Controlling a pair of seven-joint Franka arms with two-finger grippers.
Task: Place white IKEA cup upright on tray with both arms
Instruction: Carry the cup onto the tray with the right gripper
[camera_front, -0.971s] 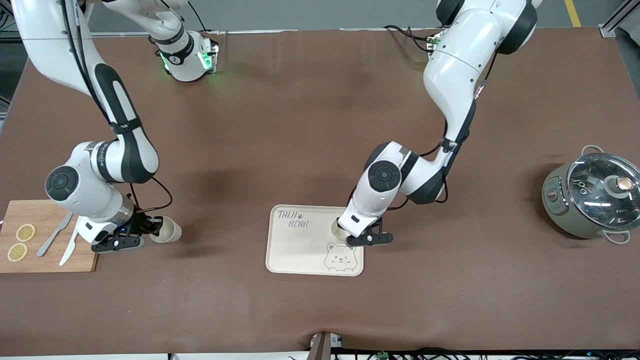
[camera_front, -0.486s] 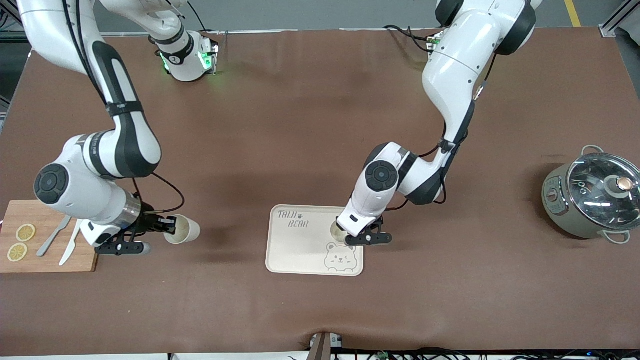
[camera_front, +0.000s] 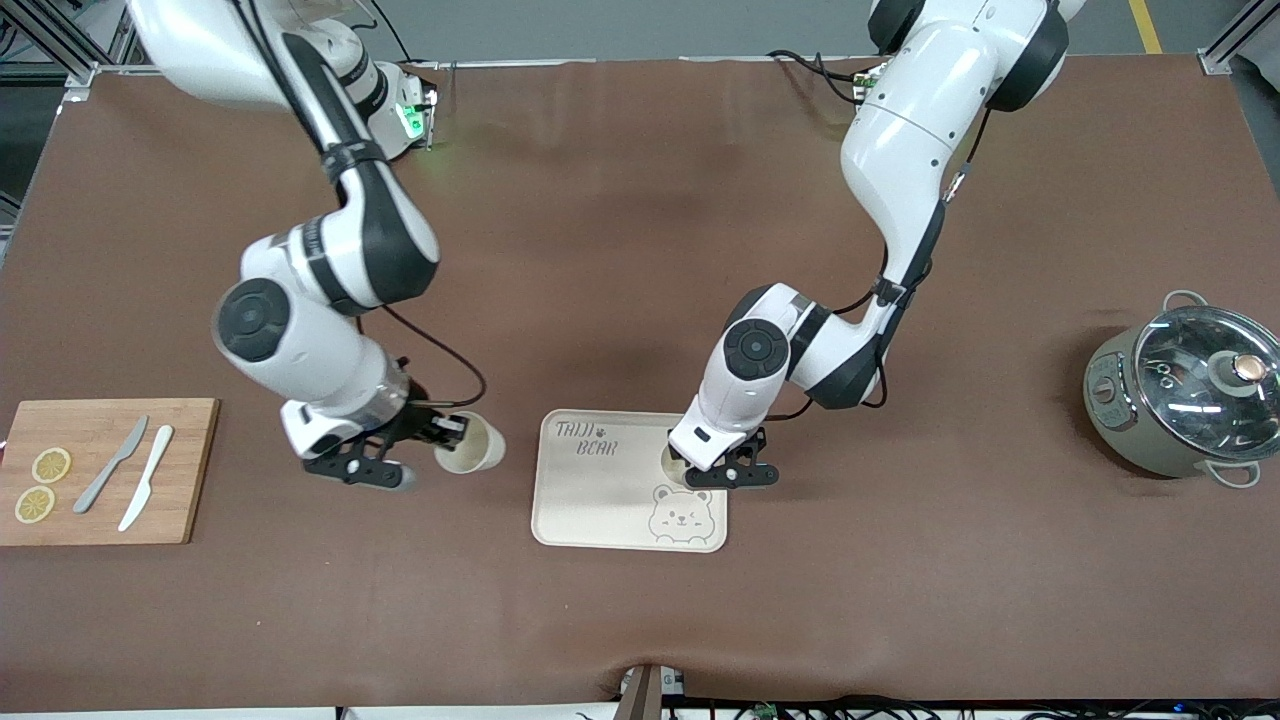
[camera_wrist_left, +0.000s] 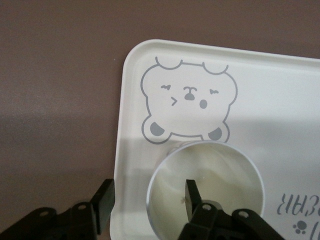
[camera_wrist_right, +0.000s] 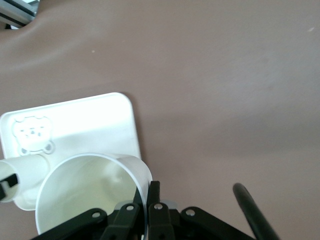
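The cream-white bear tray (camera_front: 600, 500) lies near the middle of the table. One white cup (camera_front: 674, 464) stands upright on it, by the bear face. My left gripper (camera_front: 705, 470) is open at this cup. In the left wrist view, one finger (camera_wrist_left: 191, 192) is inside the cup (camera_wrist_left: 215, 170) and the other is outside its wall, over the tray's edge (camera_wrist_left: 125, 150). My right gripper (camera_front: 432, 433) is shut on the rim of a second white cup (camera_front: 472, 453). It holds that cup tilted over the table, beside the tray toward the right arm's end. The right wrist view shows the pinched rim (camera_wrist_right: 145, 175).
A wooden cutting board (camera_front: 190, 470) with two knives and lemon slices lies at the right arm's end. A grey pot with a glass lid (camera_front: 1185, 400) stands at the left arm's end. The brown table (camera_front: 640, 250) surrounds the tray.
My right arm has carried its cup from beside the cutting board to just beside the tray. My left gripper has stayed at the cup on the tray, shifting only slightly.
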